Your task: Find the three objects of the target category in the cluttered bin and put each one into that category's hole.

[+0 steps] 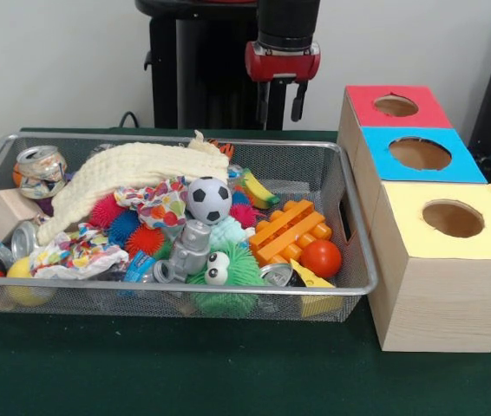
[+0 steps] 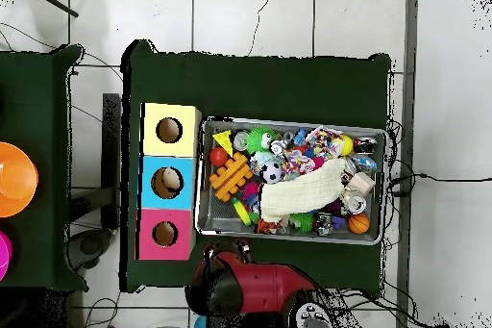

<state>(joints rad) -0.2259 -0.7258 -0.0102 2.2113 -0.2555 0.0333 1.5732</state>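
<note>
Toys are heaped in a wire basket [image 1: 354, 227] on the green bench [image 1: 228, 373]: a cream cloth [image 1: 115, 173], a small football [image 1: 208, 199], an orange block [image 1: 291, 230]. Above its far rim the gripper [image 1: 282, 101] is held open and empty. Beside the basket, a holed box [image 1: 441, 277] is set.

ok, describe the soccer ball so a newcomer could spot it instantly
Start at the wire mesh bin on the green table, left of the three-hole wooden box. Near the bin's middle, just below the cream cloth, sits the small soccer ball. It is the only white ball with black patches; its neighbours are bright spiky balls.
</note>
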